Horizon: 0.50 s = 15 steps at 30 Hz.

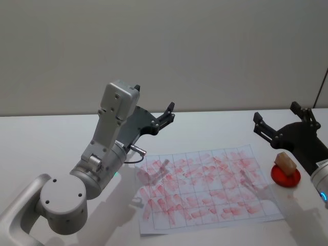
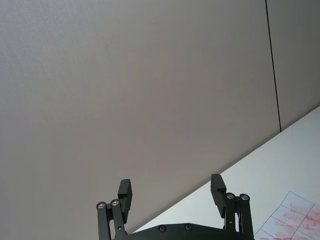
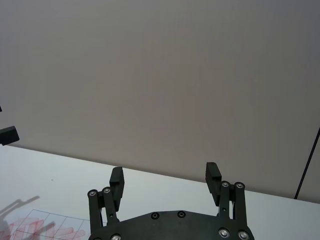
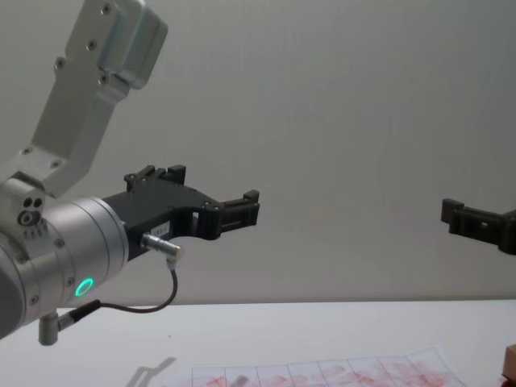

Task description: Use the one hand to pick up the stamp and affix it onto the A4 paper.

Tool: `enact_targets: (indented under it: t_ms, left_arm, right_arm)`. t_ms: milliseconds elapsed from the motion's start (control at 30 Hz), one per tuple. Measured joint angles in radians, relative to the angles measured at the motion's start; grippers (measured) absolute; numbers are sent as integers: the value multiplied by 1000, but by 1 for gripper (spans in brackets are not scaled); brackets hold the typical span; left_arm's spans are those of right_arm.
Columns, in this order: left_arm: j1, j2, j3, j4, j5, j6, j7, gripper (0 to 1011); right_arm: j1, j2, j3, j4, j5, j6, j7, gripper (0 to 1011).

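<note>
The stamp [image 1: 285, 163] is sitting on a red pad [image 1: 286, 179] at three o'clock of the paper [image 1: 205, 187]. The right gripper [image 1: 277, 116] and the left gripper [image 1: 169, 113] are hovering spread wide, both empty.

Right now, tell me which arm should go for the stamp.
Right looks better. The stamp sits on a red pad beside the A4 paper's right edge, close to the open right gripper. The left gripper, also open, hovers off the paper's far left corner, across the sheet.

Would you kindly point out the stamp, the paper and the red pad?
stamp [image 1: 285, 162], head view, its tan side face.
paper [image 1: 205, 188], head view, its printed middle.
red pad [image 1: 290, 182], head view, its front rim.
</note>
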Motion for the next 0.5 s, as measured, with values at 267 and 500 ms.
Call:
enact_targets:
  t_ms: [267, 500]
  left_arm:
    - [0, 0, 0, 0, 0, 0, 0, 1001]
    - [0, 0, 0, 0, 0, 0, 0, 1001]
  right_arm:
    - [0, 0, 0, -1, 0, 0, 0, 1001]
    - [0, 0, 0, 0, 0, 0, 0, 1001]
